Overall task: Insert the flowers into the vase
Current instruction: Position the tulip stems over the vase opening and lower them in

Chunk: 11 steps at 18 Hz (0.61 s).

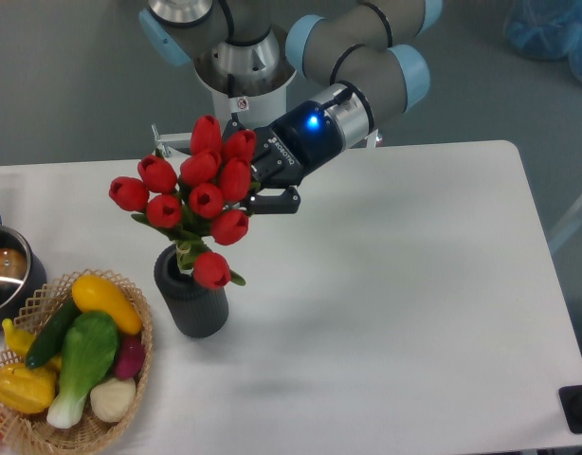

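The flowers [206,190], a bunch of red tulip buds on green stems, stand almost upright over the vase [194,305], and their stem ends reach down into its round mouth. The vase is dark grey and ribbed and stands on the white table left of centre. My gripper [257,193] comes in from the upper right behind the buds, level with the top of the bunch, and is shut on the flowers. Only one dark finger [277,200] shows; the buds hide the rest. One low bud hangs over the vase's rim.
A wicker basket [145,332] of toy vegetables sits just left of the vase at the front left corner. A shiny metal pot [5,275] with a blue handle stands at the left edge. The robot base [244,66] rises behind the table.
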Each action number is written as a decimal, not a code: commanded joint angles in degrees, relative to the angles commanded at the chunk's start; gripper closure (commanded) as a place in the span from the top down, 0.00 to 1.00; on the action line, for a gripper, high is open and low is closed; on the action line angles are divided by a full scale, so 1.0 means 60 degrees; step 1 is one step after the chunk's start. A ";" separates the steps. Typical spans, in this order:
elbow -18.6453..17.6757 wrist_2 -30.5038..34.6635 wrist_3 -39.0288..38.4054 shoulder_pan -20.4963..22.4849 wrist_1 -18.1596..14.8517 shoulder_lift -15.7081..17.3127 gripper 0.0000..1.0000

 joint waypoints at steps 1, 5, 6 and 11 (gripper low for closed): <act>-0.0073 0.0015 0.0015 0.0000 0.0000 0.0015 0.00; -0.0191 0.0058 0.0015 -0.0015 -0.0015 0.0000 0.00; -0.0220 0.0218 0.0030 -0.0015 -0.0015 -0.0014 0.00; -0.0455 0.0688 0.0395 0.0000 -0.0015 -0.0073 0.00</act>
